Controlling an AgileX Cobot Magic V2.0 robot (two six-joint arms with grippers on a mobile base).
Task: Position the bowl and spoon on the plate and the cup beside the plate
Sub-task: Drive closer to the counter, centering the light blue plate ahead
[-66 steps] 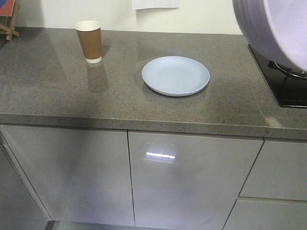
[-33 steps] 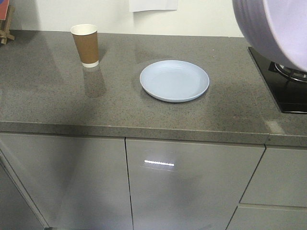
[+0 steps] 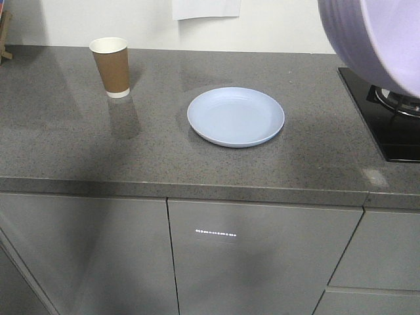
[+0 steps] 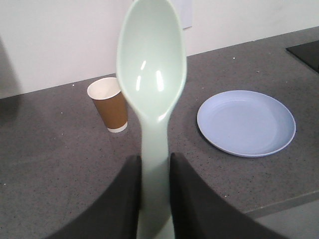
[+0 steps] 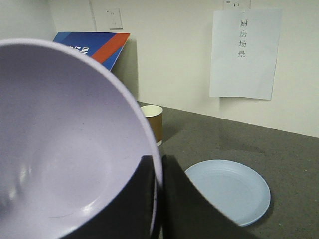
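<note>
Fingers, left gripper [image 4: 154,158]: clamped on either side of the spoon [image 4: 152,74] at its handle, scoop pointing at the wall, held above the counter [image 3: 65,144].
Fingers, right gripper [image 5: 157,162]: pinched over the rim of the bowl [image 5: 60,149], one finger inside and one outside. The bowl is tipped on edge and held aloft.
Plate [image 3: 235,117]: flat on the counter and bare, so that's your target.
Cup [image 3: 111,65]: upright near the wall, well apart from the plate on its left.
Step in hand: by my read, you're setting the bowl on the plate.
Doing it well: level the bowl first and centre it over the plate. Lower until the base sits, and only then open up. Hold the spoon arm back so the two arms don't cross.
After that: the spoon joins the plate, and the cup needs bringing in beside it.
Cut off: the front view catches only a slab of bowl at the upper right, in front of the hob [image 3: 394,125], with no arm or gripper showing.
Hidden: the bowl's base, and the counter right beneath it.
Can't tell: how high the bowl hangs.
Spoon handle: its end runs off the bottom edge of the wrist view.
</note>
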